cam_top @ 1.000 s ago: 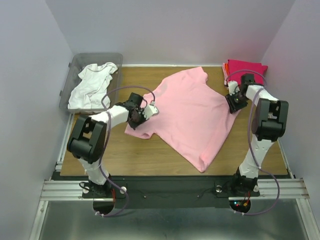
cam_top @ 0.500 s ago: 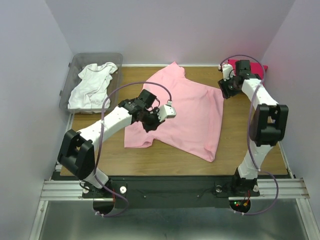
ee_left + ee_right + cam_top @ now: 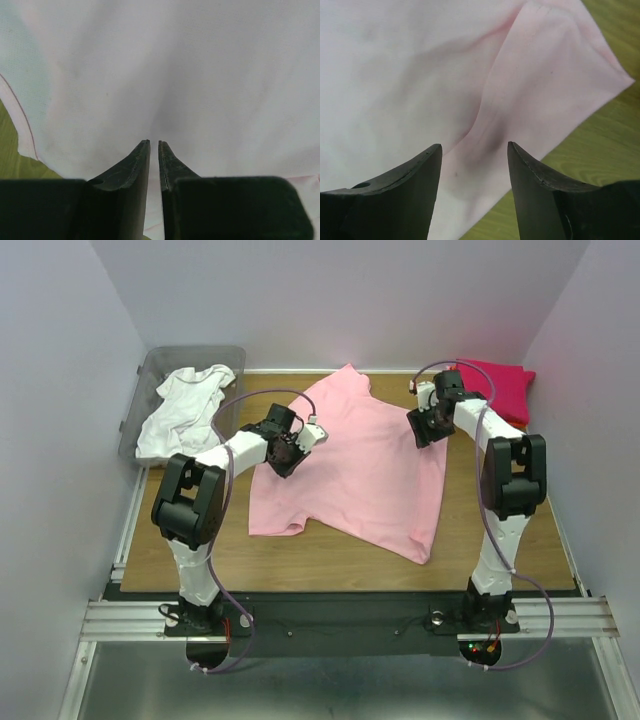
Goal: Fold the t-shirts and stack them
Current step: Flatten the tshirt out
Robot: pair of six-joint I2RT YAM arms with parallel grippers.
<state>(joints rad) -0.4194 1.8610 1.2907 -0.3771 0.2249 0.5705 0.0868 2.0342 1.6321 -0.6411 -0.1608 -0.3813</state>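
Note:
A light pink t-shirt (image 3: 360,465) lies spread on the wooden table (image 3: 267,525), collar toward the left. My left gripper (image 3: 285,455) is over its left shoulder area. In the left wrist view the gripper (image 3: 154,142) has its jaws almost together, with only a thin slit between them, and holds nothing above the pink cloth (image 3: 175,75). My right gripper (image 3: 421,430) is open over the shirt's back hem corner; in the right wrist view the gripper (image 3: 474,145) straddles a soft crease. A white t-shirt (image 3: 185,410) lies crumpled in the bin. A folded magenta t-shirt (image 3: 497,388) lies at the back right.
The clear grey plastic bin (image 3: 150,365) stands at the back left corner. Bare wood (image 3: 600,150) shows right of the hem and along the table's front. Walls close in the left, back and right sides.
The pink shirt was swung round and laid flatter a second ago. Since then the left gripper has moved a little toward the back over the shirt. The right gripper has come left from the magenta stack to the hem corner.

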